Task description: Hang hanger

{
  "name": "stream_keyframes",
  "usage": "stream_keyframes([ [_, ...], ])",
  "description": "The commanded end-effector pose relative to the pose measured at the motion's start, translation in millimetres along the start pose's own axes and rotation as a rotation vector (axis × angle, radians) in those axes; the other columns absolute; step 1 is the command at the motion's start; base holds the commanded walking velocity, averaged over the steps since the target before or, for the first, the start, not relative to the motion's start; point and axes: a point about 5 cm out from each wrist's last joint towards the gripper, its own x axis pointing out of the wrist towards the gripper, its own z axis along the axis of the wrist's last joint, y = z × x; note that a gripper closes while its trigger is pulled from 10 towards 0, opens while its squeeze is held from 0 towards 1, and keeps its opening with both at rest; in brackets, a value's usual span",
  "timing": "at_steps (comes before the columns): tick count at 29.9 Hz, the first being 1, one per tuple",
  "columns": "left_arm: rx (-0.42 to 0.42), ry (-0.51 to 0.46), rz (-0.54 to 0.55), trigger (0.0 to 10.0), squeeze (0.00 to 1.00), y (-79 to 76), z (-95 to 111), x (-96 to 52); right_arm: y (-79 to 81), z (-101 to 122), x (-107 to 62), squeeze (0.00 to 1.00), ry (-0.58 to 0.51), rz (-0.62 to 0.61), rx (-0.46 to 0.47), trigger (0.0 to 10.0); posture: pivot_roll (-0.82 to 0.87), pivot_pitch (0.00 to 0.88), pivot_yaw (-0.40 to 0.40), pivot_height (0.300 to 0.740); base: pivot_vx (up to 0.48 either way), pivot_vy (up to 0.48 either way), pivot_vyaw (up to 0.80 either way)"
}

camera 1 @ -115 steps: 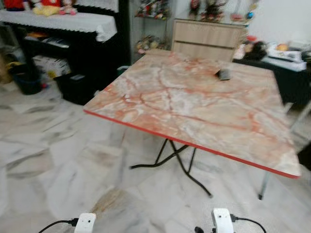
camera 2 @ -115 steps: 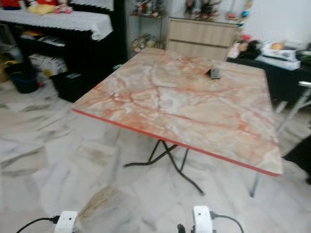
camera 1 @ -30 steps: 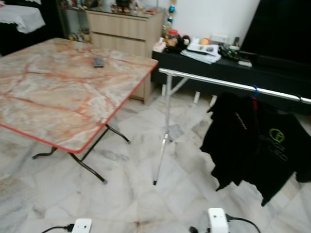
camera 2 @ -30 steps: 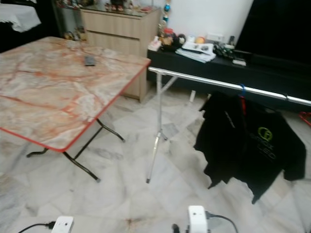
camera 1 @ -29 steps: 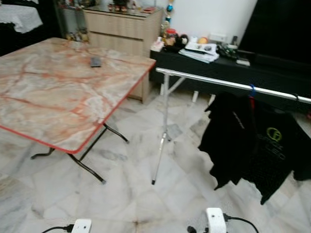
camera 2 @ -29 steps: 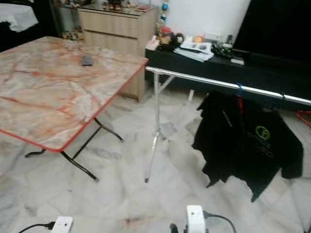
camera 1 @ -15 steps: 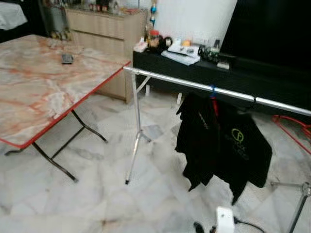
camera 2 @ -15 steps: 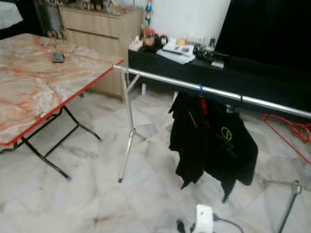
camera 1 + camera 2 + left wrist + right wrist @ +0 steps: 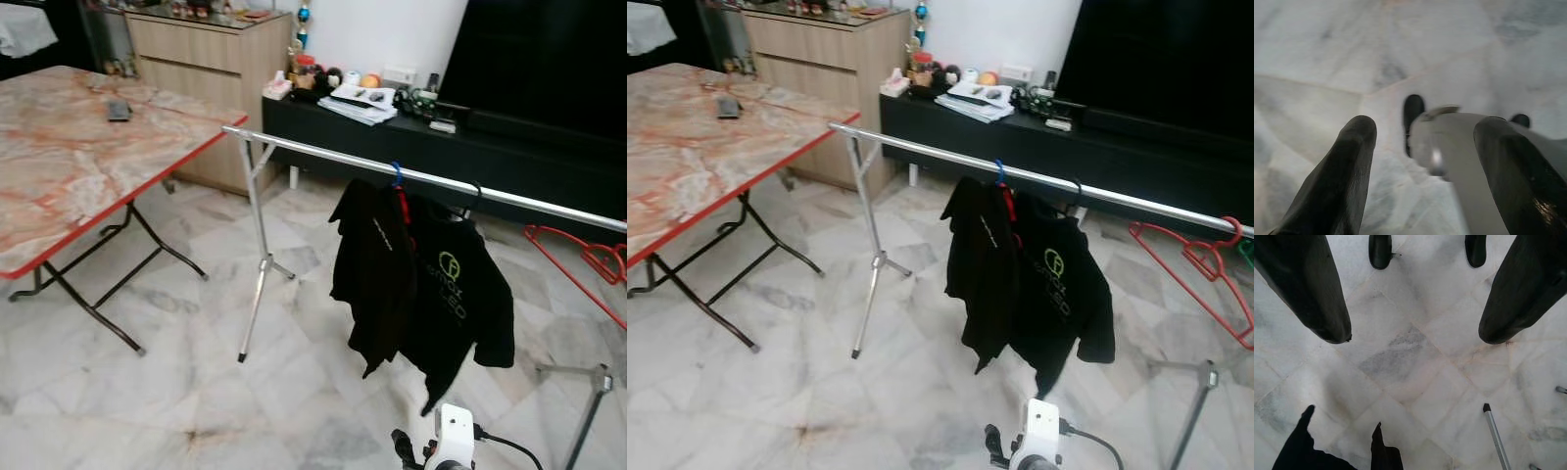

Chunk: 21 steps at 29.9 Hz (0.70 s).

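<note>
Red wire hanger (image 9: pixel 1200 279), thin and triangular, hooked at the right end of a polished steel rail (image 9: pixel 1038 178) beside limp black shirts (image 9: pixel 1029 269); right gripper empty, left gripper with a grey object between its fingers, over veined marble floor (image 9: pixel 147 392).

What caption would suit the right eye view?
Black T-shirts hang on a silver rail; a red hanger hangs further along.

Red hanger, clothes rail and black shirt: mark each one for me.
red hanger (image 9: pixel 1200 262): right eye view, on its sloping red arm.
clothes rail (image 9: pixel 921 150): right eye view, on the bare silver bar.
black shirt (image 9: pixel 460 304): left eye view, on its front below the logo.
</note>
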Motion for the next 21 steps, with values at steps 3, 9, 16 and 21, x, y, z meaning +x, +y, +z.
stream_keyframes([
  [3,-0.008,0.009,0.011,10.0,0.00,13.8,-6.8,-3.7,-6.4,1.2,-1.1,0.00,-0.011,-0.025,0.015,10.0,0.14,0.000,-0.072,0.740,0.000,0.000,0.00],
  [9,-0.005,0.003,0.007,10.0,0.00,16.0,-7.1,-4.5,-8.3,0.4,-1.6,0.00,-0.007,-0.029,0.015,10.0,0.15,0.000,-0.081,0.740,0.000,0.000,0.00],
  [16,-0.014,-0.001,0.001,10.0,0.00,8.8,-5.1,-2.7,-10.5,-2.8,-2.5,0.00,0.006,-0.024,0.003,10.0,0.16,0.000,-0.086,0.740,0.000,0.000,0.00],
  [21,0.005,0.013,-0.018,10.0,0.00,-8.0,-4.3,0.1,-11.3,-4.2,-3.1,0.00,-0.004,-0.022,0.014,10.0,0.13,0.000,-0.069,0.740,0.099,0.000,0.00],
])
